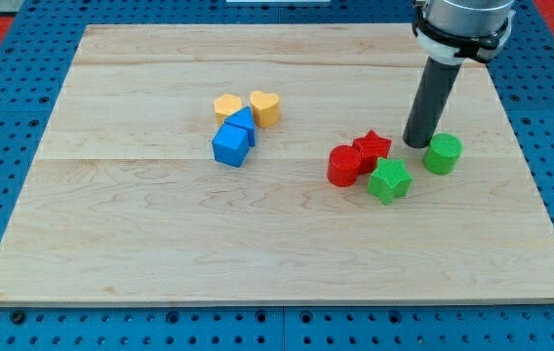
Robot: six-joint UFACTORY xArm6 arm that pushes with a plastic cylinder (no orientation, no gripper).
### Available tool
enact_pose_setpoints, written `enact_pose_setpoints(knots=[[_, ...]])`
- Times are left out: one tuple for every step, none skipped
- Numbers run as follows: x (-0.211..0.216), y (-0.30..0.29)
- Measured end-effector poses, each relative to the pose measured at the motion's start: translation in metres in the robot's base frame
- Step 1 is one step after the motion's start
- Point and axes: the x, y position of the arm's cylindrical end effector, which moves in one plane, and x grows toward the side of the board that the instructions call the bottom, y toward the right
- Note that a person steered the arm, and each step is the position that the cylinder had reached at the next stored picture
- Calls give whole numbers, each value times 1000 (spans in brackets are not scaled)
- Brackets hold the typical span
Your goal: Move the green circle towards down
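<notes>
- Green circle (443, 153) — the task object, a short upright cylinder resting flat on the bench (160, 244) at the view's right; likely light, rigid plastic that slides readily on the smooth wood.
- Blue cube (230, 146), the blue triangular block (243, 120) behind it, the yellow block (227, 105) and the yellow heart (265, 107) form a cluster left of centre, well apart from the work area.
- Red cylinder (344, 165) and red star (373, 147) stand touching; the green star (389, 180) sits just below them, near the green circle's left side.
- End effector: a plain rod with no jaws, holding nothing; my tip (419, 143) rests just up-left of the green circle, very close or touching.
- Contact advice: no grasp is possible — press on the wall facing the view's top, on the centreline; an off-centre push on a round block will probably deflect it sideways, possibly into the green star.
</notes>
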Motion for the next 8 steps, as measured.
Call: enact_pose_setpoints(knots=[[-10, -11], [-47, -20], [-35, 24], [-17, 49], [2, 65], [13, 80], [1, 58], [-26, 25]])
